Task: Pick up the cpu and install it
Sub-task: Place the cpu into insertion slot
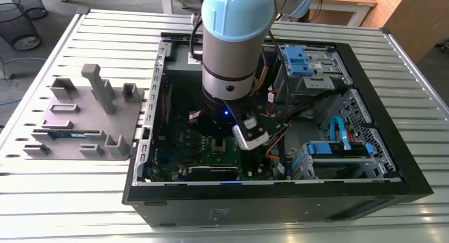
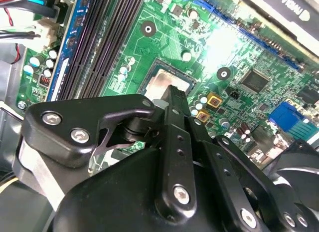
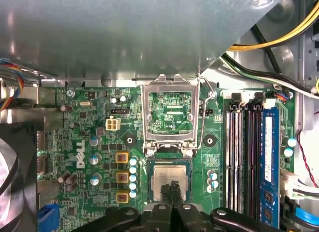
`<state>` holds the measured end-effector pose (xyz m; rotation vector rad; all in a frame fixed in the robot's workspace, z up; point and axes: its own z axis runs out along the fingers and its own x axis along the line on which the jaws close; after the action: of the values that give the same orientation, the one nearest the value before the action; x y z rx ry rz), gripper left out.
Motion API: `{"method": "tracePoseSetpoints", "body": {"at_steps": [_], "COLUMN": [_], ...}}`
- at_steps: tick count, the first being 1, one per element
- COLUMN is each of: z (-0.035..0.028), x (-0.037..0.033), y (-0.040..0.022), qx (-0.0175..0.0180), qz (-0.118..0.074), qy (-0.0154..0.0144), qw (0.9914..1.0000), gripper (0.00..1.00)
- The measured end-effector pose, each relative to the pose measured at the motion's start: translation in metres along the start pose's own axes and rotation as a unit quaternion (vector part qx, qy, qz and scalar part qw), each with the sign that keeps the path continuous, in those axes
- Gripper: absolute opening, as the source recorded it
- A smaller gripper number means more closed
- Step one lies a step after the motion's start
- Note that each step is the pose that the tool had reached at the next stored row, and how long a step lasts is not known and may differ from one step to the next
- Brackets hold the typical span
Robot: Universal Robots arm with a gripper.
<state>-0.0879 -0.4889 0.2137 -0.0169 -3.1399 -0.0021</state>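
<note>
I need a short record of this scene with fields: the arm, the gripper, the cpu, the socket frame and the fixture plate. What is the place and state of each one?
arm: reaches down into the open computer case
gripper: directly over the cpu; contact unclear
cpu: lies flat in its socket on the green motherboard, silver top up
socket frame: stands open beside the cpu
fixture plate: grey, outside the case at the exterior view's left; a blue-green memory stick lies on it
</note>
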Motion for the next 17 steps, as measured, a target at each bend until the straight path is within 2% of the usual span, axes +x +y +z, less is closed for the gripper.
{"method": "tracePoseSetpoints", "body": {"at_steps": [3, 11, 17], "z": [0.0001, 0.0024, 0.0010], "x": [0.0000, -0.0001, -0.0001], "y": [-0.0027, -0.0039, -0.0039], "qx": [-0.0001, -0.0001, -0.0001], "qz": [0.000, 0.000, 0.000], "qy": [-0.0001, 0.0001, 0.0001], "qw": [1.00000, 1.00000, 1.00000], "gripper": [0.11, 0.11, 0.11]}}
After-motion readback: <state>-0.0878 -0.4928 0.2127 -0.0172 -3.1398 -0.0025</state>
